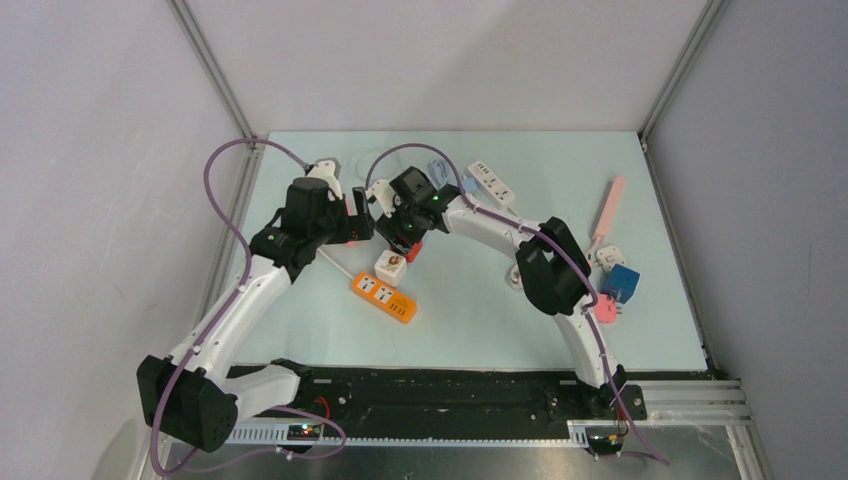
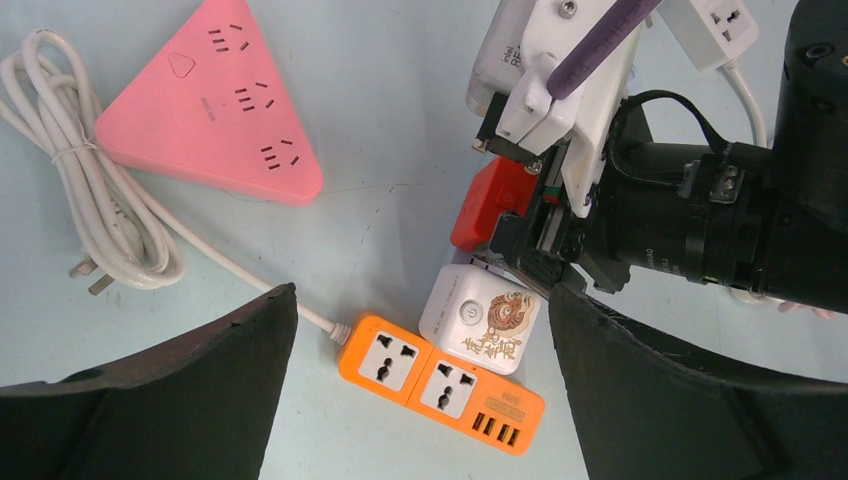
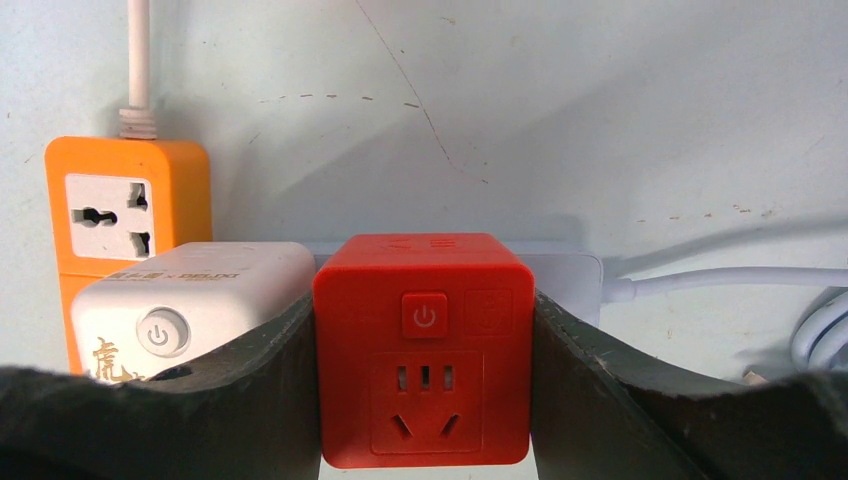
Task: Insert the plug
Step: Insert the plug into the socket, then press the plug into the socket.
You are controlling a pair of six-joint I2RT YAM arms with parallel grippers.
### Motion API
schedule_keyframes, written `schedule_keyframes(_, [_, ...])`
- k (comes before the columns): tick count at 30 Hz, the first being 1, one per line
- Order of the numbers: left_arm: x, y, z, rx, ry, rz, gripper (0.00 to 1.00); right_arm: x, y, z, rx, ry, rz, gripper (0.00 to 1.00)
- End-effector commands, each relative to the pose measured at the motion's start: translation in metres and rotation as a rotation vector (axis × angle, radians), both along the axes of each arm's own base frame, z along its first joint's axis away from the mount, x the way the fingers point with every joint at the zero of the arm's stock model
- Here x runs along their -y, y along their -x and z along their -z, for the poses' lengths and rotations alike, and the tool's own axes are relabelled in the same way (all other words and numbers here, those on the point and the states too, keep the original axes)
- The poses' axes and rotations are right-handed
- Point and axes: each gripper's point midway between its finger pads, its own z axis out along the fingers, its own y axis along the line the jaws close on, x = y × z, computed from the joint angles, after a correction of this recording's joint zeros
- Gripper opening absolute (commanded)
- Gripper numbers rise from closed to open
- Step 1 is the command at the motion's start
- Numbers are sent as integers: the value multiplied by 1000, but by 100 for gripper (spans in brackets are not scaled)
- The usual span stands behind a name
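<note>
A red plastic cube adapter with a power button and a socket face is clamped between the 2 black fingers of the right gripper; this grip is shown plainly only in the right wrist view. The cube is held just beside a white rounded adapter with a printed tiger, which lies against an orange 2-socket power strip. Whether the cube rests on the pale green table cannot be told.

In the left wrist view the left gripper is seen above these things, its jaws wide apart with nothing between them. Only that view shows a pink triangular power strip and a coiled white cable beside it.

From the top view alone, both arms are seen meeting towards the far middle of the table, and a blue cube adapter is seen well apart at the right
</note>
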Motion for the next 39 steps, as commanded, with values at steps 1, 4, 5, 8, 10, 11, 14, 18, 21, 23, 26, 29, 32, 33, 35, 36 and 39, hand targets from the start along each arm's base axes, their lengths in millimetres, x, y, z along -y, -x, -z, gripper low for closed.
schedule_keyframes(1, [-5,-7,-27,80,25,-32,98,31,36,65,-170,169,1,0])
schedule_keyframes(4, [-6,-8,-31,87,25,-32,98,27,29,50,-154,134,24,21])
schedule_keyframes(5, [-6,-9,-32,89,26,-34,98,22,24,38,-128,103,30,26])
schedule_keyframes(8, [-6,-10,-37,99,34,-34,98,15,10,4,-79,24,69,45])
schedule_keyframes(10, [-6,-11,-40,105,37,-31,98,11,4,-15,-60,-21,77,52])
schedule_keyframes(11, [-5,-12,-41,108,39,-31,98,9,1,-24,-52,-40,78,55])
schedule_keyframes(14, [-5,-13,-42,106,41,-29,98,8,-5,-47,-24,-75,83,64])
schedule_keyframes(18, [-3,-14,-37,86,48,-19,98,7,-7,-67,-17,-112,75,92])
schedule_keyframes(21, [-3,-15,-32,72,46,-19,98,8,-7,-80,-16,-139,77,95])
schedule_keyframes(23, [-3,-16,-30,68,43,-22,98,9,-7,-85,-16,-144,81,94])
schedule_keyframes(26, [-5,-18,-28,62,36,-24,98,12,-5,-89,-27,-143,79,89])
schedule_keyframes(29, [-7,-19,-25,55,31,-26,98,11,2,-92,-57,-153,56,80])
schedule_keyframes(32, [-7,-21,-21,43,27,-25,98,10,9,-88,-87,-146,39,75])
schedule_keyframes(33, [-7,-21,-19,39,26,-25,98,10,10,-83,-95,-136,38,74])
schedule_keyframes(35, [-7,-21,-17,33,26,-26,98,11,9,-77,-96,-118,45,73])
schedule_keyframes(36, [-7,-21,-16,31,25,-26,98,11,9,-75,-94,-111,47,73])
schedule_keyframes(39, [-9,-21,-14,26,25,-27,98,13,5,-67,-83,-87,67,72])
